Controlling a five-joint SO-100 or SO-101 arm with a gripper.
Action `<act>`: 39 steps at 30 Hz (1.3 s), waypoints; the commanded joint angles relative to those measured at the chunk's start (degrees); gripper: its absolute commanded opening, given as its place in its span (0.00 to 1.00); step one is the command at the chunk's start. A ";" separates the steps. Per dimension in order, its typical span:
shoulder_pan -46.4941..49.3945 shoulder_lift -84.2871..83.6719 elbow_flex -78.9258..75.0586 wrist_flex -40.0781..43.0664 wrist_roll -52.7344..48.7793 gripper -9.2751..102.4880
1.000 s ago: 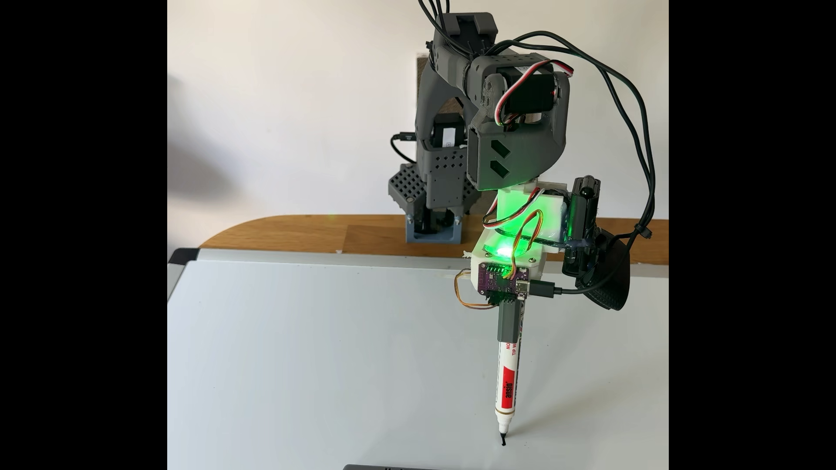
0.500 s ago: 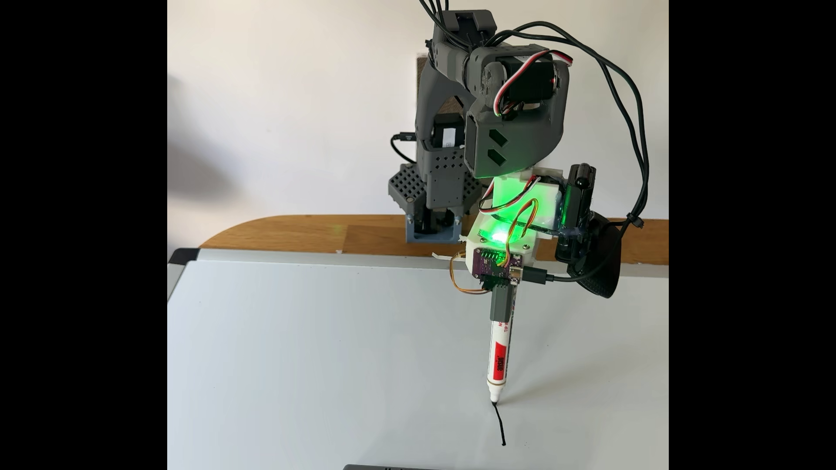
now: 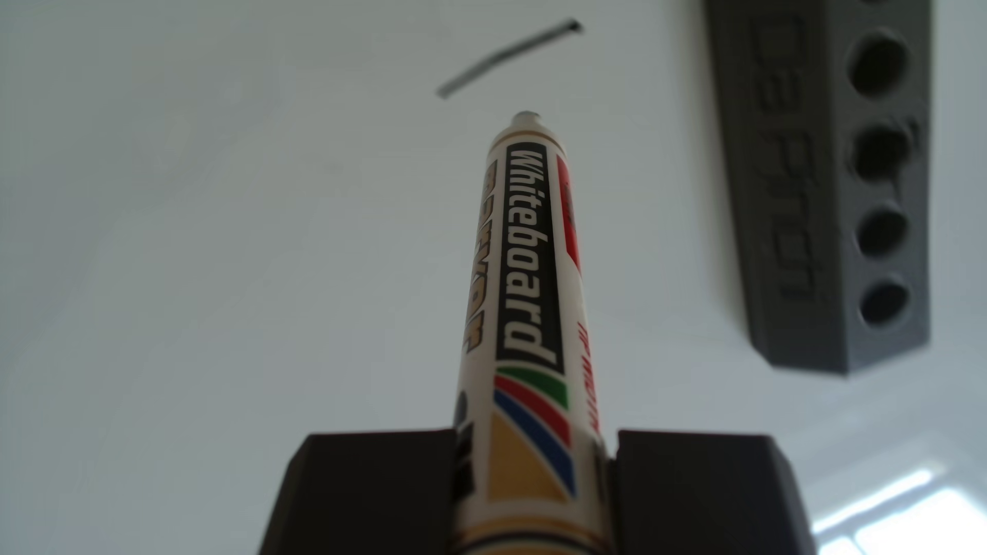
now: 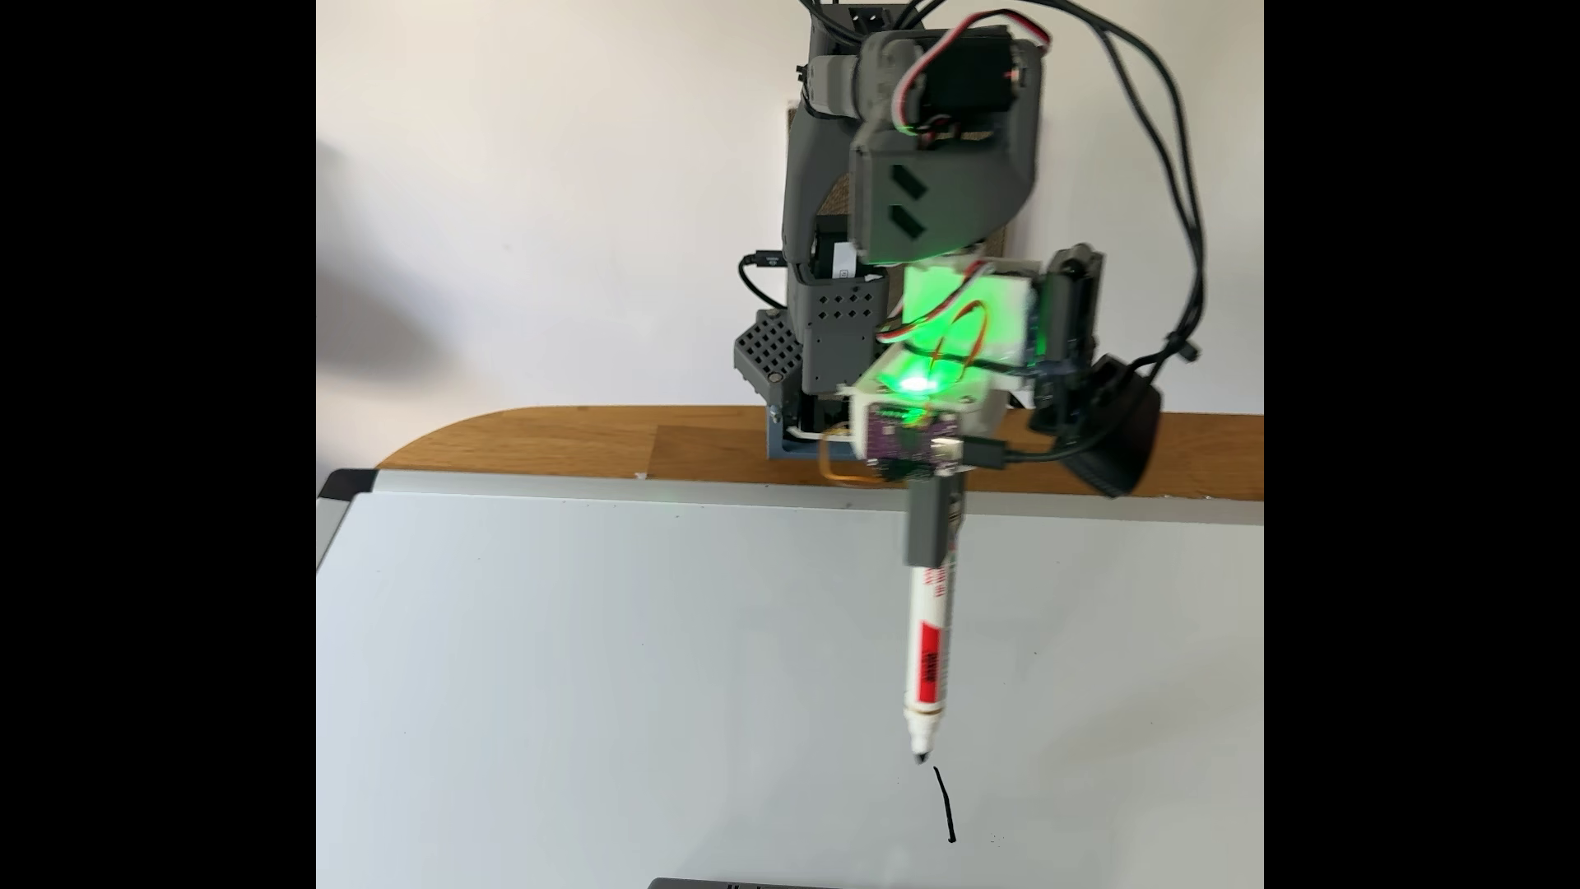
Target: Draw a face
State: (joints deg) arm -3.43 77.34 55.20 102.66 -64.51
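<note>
So far there's just one short black stroke (image 4: 945,803) on the whiteboard (image 4: 598,684), so the face is barely started, with eyes, mouth and outline all left to do. The gripper (image 3: 537,491) is pinching the marker (image 4: 929,658) between two dark blocks. The tip looks lifted just off the board near the stroke's top end, though the blur makes that hard to call. A grey block with holes (image 3: 833,187) sits nearby.

marker (image 4: 928,650): white, red label | whiteboard (image 4: 598,684): white | stroke (image 4: 946,808): black
</note>
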 commanded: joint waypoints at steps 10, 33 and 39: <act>10.63 0.00 -3.25 -4.04 -6.50 0.07; 10.02 -6.15 -3.25 -6.86 -6.50 0.07; 10.37 -6.15 -3.16 -6.06 -6.50 0.07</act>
State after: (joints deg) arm 6.42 69.96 55.20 96.59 -70.93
